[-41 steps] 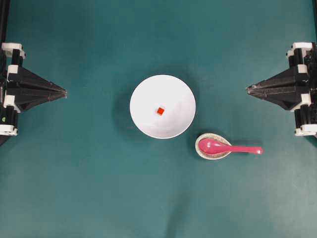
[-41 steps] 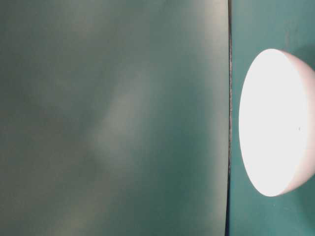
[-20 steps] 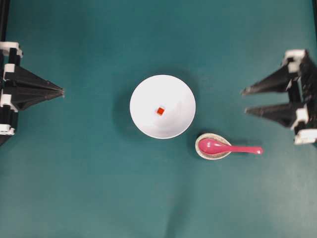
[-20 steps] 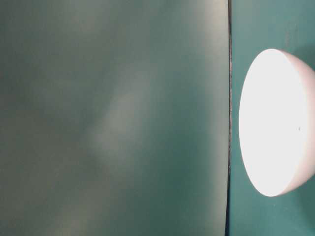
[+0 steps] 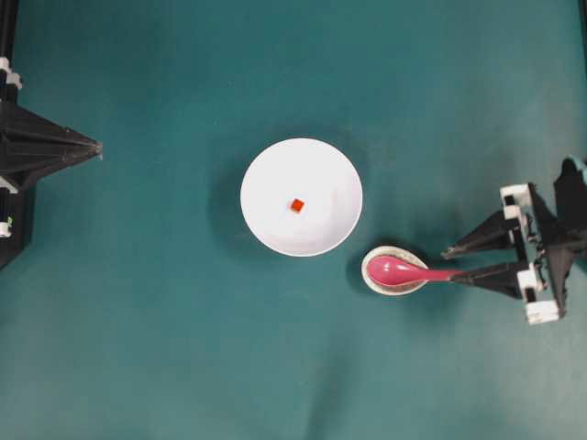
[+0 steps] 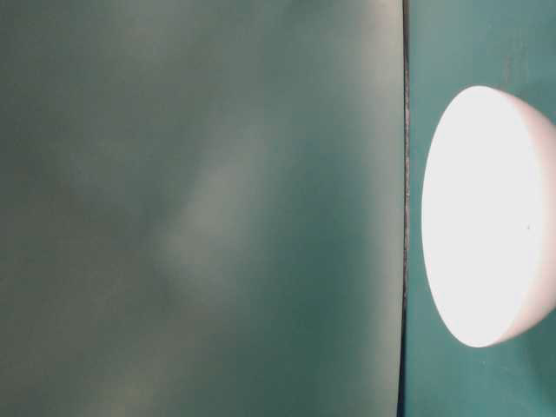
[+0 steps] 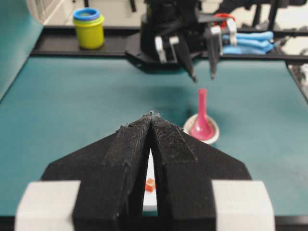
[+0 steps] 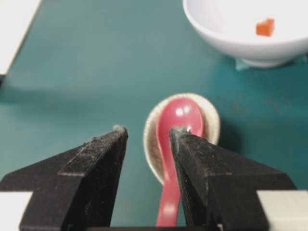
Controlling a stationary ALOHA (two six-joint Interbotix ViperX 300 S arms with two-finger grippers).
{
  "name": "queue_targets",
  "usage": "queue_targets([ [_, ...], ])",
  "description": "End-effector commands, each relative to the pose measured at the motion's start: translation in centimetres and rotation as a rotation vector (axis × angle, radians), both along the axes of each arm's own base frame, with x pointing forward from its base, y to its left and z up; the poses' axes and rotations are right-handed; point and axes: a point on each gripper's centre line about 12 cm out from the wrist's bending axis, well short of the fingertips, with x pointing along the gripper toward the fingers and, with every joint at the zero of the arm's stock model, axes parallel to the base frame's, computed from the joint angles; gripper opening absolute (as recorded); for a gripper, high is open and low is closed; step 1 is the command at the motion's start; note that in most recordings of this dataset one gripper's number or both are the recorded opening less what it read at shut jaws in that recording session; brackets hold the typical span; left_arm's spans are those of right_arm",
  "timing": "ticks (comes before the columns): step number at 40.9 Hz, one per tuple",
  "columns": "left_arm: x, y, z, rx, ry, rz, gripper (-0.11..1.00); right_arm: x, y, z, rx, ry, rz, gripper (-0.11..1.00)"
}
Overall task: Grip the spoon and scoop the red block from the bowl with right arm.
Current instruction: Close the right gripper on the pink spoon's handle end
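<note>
Spoon (image 5: pixel 413 271) scoop resting in speckled dish (image 5: pixel 378 281), handle toward right gripper (image 5: pixel 449 261) — jaws spread above the handle, nothing held, red block (image 5: pixel 296 205) inside bowl (image 5: pixel 266 174) mid-worktop (image 5: pixel 183 348), left gripper (image 5: pixel 94 148) pressed together, well apart.
</note>
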Motion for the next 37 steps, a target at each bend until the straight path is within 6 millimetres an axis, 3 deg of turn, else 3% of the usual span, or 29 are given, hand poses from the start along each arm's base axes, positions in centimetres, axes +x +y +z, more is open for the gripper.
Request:
queue_targets([
  [1, 0.2, 0.0, 1.1, 0.004, -0.027, 0.001, 0.0, 0.3, 0.8, -1.1, -0.015, 0.001, -0.024, 0.48],
  [7, 0.2, 0.1, 1.1, 0.004, -0.026, 0.003, 0.0, 0.4, 2.0, -3.5, -0.049, 0.079, -0.057, 0.48],
  [13, 0.2, 0.1, 1.1, 0.004, -0.027, 0.004, 0.0, -0.1, 1.7, -4.8, -0.077, 0.134, -0.1, 0.48],
  [22, 0.3, 0.1, 1.0, 0.006, -0.024, 0.007, 0.0, -0.9, 1.0, -5.3, -0.105, 0.158, -0.107, 0.48],
  [37, 0.3, 0.2, 0.9, 0.005, -0.017, 0.008, 0.0, -0.6, 1.2, -5.2, -0.117, 0.148, -0.101, 0.45],
])
